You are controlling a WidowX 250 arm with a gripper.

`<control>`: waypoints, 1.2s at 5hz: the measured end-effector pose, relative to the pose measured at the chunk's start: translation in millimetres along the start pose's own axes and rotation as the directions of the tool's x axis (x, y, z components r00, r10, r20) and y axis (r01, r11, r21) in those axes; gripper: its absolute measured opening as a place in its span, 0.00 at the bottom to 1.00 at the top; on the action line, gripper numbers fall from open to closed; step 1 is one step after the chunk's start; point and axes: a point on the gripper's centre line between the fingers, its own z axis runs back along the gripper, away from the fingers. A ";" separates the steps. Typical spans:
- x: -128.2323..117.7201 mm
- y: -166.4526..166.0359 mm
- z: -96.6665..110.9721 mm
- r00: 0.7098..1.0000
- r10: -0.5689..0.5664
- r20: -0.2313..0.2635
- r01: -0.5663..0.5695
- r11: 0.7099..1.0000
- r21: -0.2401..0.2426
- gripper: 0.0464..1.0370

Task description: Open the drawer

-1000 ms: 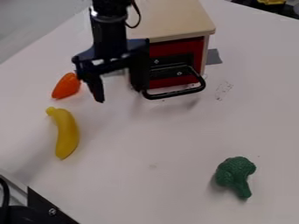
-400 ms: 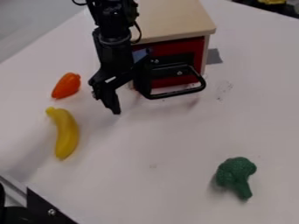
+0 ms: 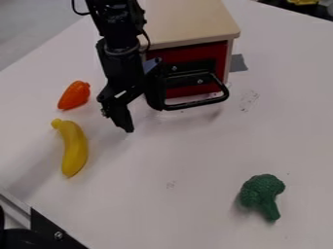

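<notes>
Drawer (image 3: 192, 52), red-fronted, is in the wooden cabinet (image 3: 189, 22) just beside the gripper (image 3: 142, 119), whose jaws stand apart: one is at the view-left end of the black handle (image 3: 198, 103), whether touching I cannot tell, the other farther view-left, pointing down at the table (image 3: 175, 155). Outward from there, an orange toy vegetable (image 3: 74, 95) lies near the arm (image 3: 120, 46), with a yellow toy banana (image 3: 73, 148) below it in view. Green toy broccoli (image 3: 261, 191) lies well apart, toward the lower right.
</notes>
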 end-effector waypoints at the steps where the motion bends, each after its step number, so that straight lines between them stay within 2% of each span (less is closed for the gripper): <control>1: -4.2 0.8 6.0 1.000 0.014 -0.022 -0.014 1.000 0.012 0.96; 2: -12.5 -1.9 5.2 1.000 -0.002 -0.021 0.003 1.000 0.022 0.96; 4: -21.1 -12.1 20.8 0.999 -0.007 -0.043 0.008 1.000 0.020 0.96; 6: -15.3 -27.6 -1.8 1.000 0.027 0.007 -0.027 0.999 0.020 0.96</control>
